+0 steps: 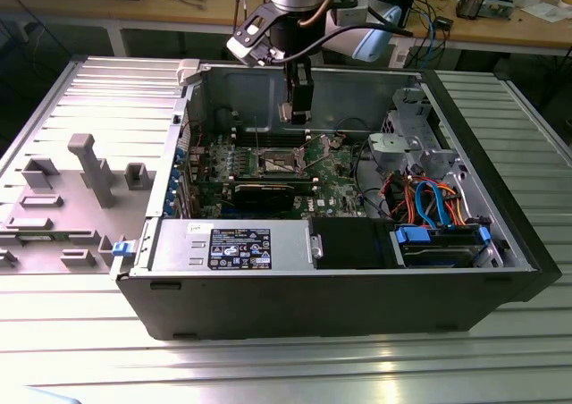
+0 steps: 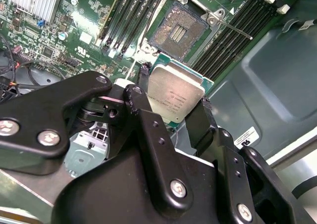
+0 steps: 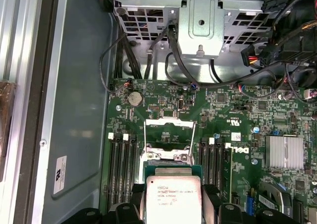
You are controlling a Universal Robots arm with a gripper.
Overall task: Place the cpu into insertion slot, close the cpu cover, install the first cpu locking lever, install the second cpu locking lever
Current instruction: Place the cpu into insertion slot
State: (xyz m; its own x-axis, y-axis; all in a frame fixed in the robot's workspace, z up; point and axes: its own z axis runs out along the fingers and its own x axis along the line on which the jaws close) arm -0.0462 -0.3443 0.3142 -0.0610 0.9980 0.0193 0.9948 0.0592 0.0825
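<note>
My gripper (image 1: 296,111) hangs inside the open computer case, just above the motherboard (image 1: 335,167). It is shut on the cpu (image 2: 176,97), a silvery square chip with a thin green rim, clamped by two opposite edges between black fingers (image 2: 202,116). The first wrist view shows the cpu (image 3: 171,196) from above the gripper (image 3: 172,204). The insertion slot (image 2: 177,28) lies open and bare, its dark contact field exposed, a short way beyond the chip. In the exterior view the insertion slot (image 1: 279,161) sits below the gripper, with the cpu cover (image 1: 312,145) and thin wire levers standing raised beside it.
Black memory slots (image 2: 233,30) flank the socket on both sides. A long black graphics card (image 1: 268,189) lies nearer the front, with the power supply (image 1: 232,243) before it. A drive cage (image 1: 420,136) and orange and blue cables (image 1: 429,198) crowd the exterior view's right. Grey fixtures (image 1: 85,176) stand outside.
</note>
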